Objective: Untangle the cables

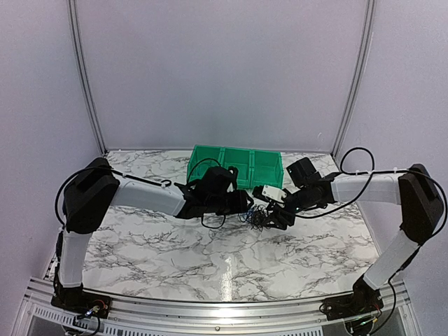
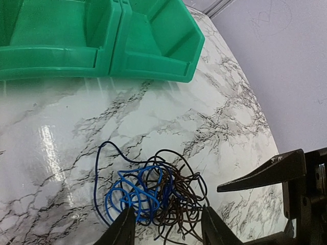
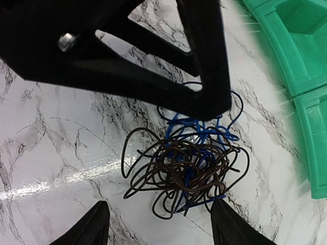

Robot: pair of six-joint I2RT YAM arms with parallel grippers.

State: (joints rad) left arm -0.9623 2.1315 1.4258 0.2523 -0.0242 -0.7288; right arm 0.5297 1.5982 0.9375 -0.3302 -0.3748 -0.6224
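Note:
The cables (image 1: 257,217) lie as one small knotted clump of blue, black and brown wires on the marble table, between the two grippers. In the left wrist view the clump (image 2: 153,194) reaches down between my left gripper's (image 2: 167,230) spread fingers, which straddle its near edge without pinching it. My left gripper (image 1: 243,204) is open. My right gripper (image 3: 158,229) stands wide open, with the clump (image 3: 189,171) just beyond its fingertips and touching neither. From above, the right gripper (image 1: 278,213) sits on the clump's right side. The left gripper's black finger (image 3: 153,56) covers the clump's far edge in the right wrist view.
A green bin (image 1: 238,164) with three compartments stands right behind the grippers, close to the clump; its front wall (image 2: 102,66) shows in the left wrist view and its corner (image 3: 291,56) in the right one. The right gripper's finger (image 2: 271,173) juts in at the left wrist view's right edge.

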